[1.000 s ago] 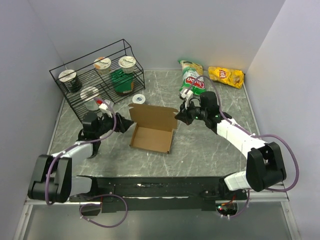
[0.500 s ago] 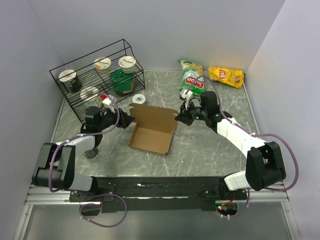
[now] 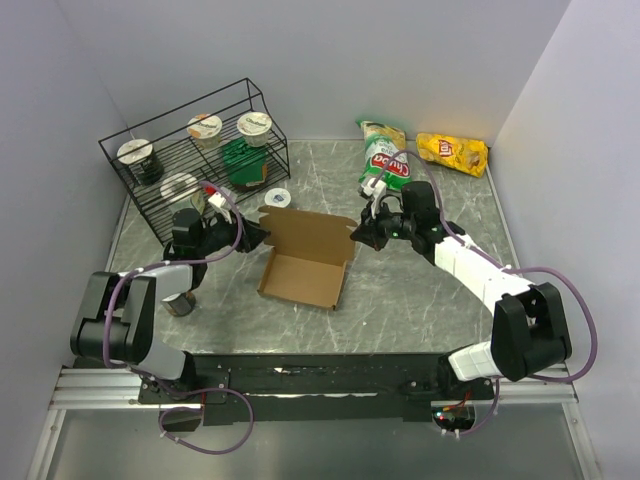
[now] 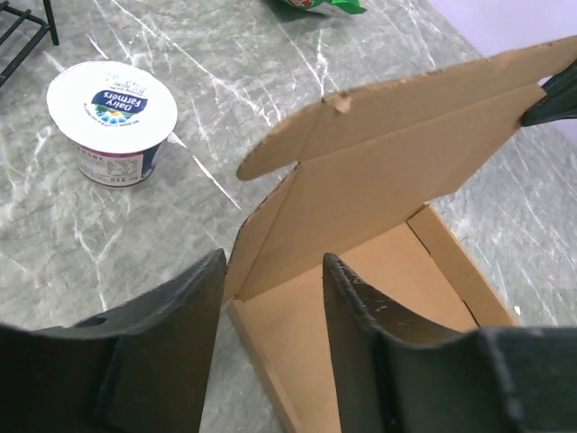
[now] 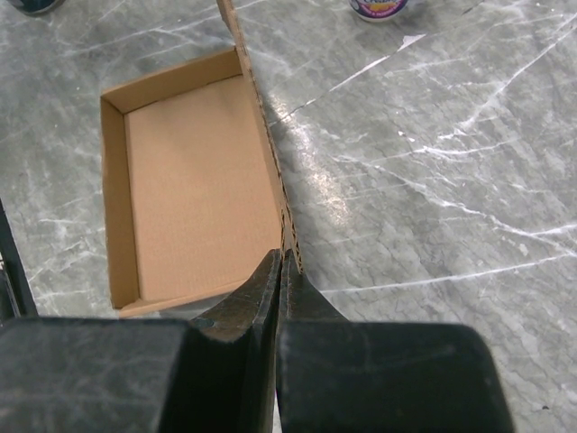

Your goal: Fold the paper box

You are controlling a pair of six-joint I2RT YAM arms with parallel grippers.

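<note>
The paper box (image 3: 303,275) is brown cardboard, a shallow tray on the table with its lid (image 3: 310,232) standing upright along the far side. My right gripper (image 3: 358,232) is shut on the lid's right edge; in the right wrist view the gripper (image 5: 281,262) pinches that edge above the tray (image 5: 194,180). My left gripper (image 3: 255,238) is at the box's left far corner. In the left wrist view that gripper (image 4: 273,262) is open, one finger on each side of the box's left wall, with the lid (image 4: 397,180) just ahead.
A black wire rack (image 3: 190,160) with several yogurt cups stands at the back left. One yogurt cup (image 3: 277,200) sits on the table just behind the box. A green chip bag (image 3: 383,160) and a yellow one (image 3: 452,152) lie at the back right.
My left gripper has moved slightly, staying level near the box's left corner, and its jaws have narrowed. The right gripper has kept its hold on the lid.
</note>
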